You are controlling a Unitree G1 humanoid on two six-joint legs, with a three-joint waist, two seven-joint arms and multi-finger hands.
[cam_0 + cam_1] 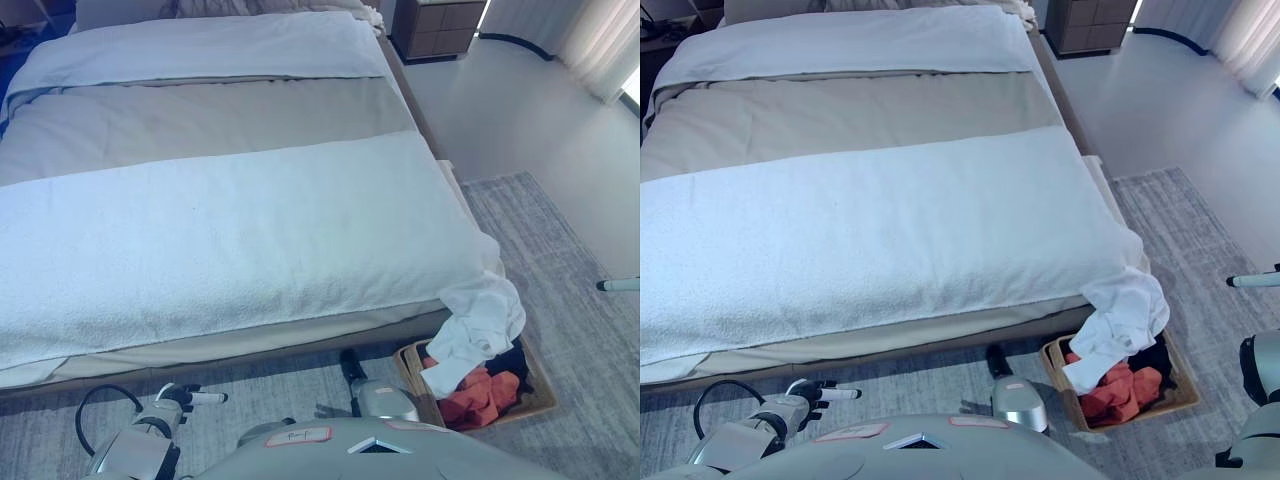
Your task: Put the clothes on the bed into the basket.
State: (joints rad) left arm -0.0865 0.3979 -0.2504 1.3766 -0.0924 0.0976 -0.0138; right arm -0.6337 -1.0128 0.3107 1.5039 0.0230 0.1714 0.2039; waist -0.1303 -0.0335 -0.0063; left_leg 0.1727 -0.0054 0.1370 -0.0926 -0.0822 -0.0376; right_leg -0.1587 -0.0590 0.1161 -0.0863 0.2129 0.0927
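Observation:
A white garment (480, 318) hangs off the bed's near right corner, and its lower end lies in the brown basket (543, 398) on the rug beside the bed. Inside the basket lie orange-red clothes (480, 395) and something dark (512, 360). The bed (230, 230) carries a white blanket across its near half, a beige sheet and a second white cover farther back. My left hand (185, 397) is low at the lower left, over the rug below the bed's edge, open with a black-tipped white finger held straight. Of my right hand (1252, 280) only a sliver shows at the right edge, well right of the basket.
A grey rug (560, 240) runs under the bed's near side and to its right. A dark wooden nightstand (440, 25) stands beyond the bed's far right corner. Pale curtains (600, 45) hang at the top right over a smooth light floor.

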